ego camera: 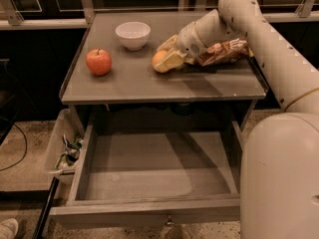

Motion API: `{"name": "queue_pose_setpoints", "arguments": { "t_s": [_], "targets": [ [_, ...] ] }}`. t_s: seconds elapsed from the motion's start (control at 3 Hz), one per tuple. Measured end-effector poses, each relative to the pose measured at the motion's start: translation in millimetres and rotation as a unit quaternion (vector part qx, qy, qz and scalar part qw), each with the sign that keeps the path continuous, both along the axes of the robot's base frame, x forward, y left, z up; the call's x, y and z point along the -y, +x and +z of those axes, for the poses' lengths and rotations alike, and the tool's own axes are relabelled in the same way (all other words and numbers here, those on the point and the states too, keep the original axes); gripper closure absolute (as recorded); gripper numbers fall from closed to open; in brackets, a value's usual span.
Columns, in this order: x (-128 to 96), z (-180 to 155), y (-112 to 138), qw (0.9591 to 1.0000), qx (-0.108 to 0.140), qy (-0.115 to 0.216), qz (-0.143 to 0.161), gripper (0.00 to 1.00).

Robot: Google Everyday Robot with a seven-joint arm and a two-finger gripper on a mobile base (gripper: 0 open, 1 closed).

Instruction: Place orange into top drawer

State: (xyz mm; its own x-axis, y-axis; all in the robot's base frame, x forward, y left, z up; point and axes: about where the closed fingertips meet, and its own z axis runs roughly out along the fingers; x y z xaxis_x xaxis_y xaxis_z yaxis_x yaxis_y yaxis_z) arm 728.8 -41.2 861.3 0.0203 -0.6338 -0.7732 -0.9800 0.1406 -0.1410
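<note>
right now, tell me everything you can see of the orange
The orange is a small, round, smooth-skinned orange-yellow fruit. It sits on the grey tabletop, right of the red apple. The pincer is at it and hides its right side. It is not in the open top drawer.
</note>
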Motion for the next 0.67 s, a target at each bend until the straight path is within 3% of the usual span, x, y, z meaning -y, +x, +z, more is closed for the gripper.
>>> {"name": "queue_pose_setpoints", "arguments": {
  "t_s": [0.33, 0.67],
  "targets": [
    [3.1, 2.0, -12.3, 0.9999, 0.007, 0.008, -0.001, 1.0],
    [21.6, 11.5, -41.3, 0.9994, 0.028, 0.014, -0.012, 1.0]
  ]
}}
